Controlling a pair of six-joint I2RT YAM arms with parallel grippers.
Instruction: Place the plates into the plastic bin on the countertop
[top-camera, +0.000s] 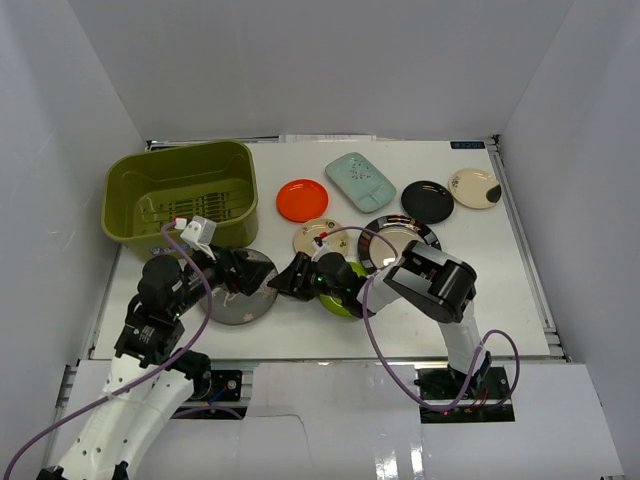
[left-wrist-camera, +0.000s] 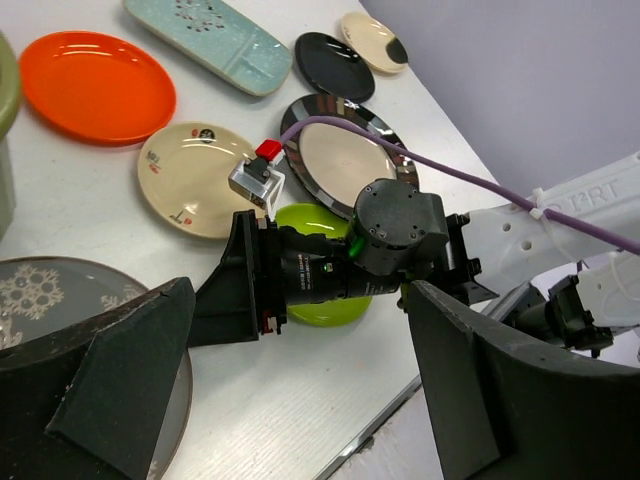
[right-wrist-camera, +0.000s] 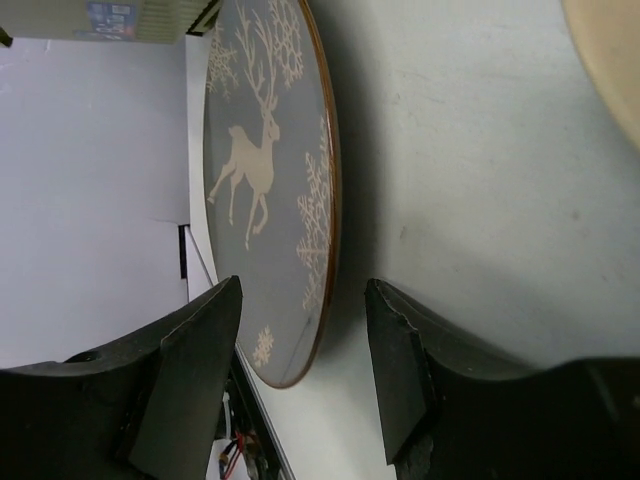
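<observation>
Straddling rim of grey reindeer plate, lower left, with right gripper spread; left gripper spread too, empty.

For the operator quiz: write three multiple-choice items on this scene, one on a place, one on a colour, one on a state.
1. Where on the countertop does the plastic bin stand?
A far left; B far right; C near centre.
2. What colour is the round plate just right of the bin?
A black; B orange; C lime green.
3. How do the jaws of the right gripper stand?
A shut on a cream plate; B shut on nothing; C open.

Key:
1 A, the top view shows it in the far left corner.
2 B, it shows plain orange in the top view.
3 C, the right wrist view shows a gap with the grey plate edge in it.
</observation>
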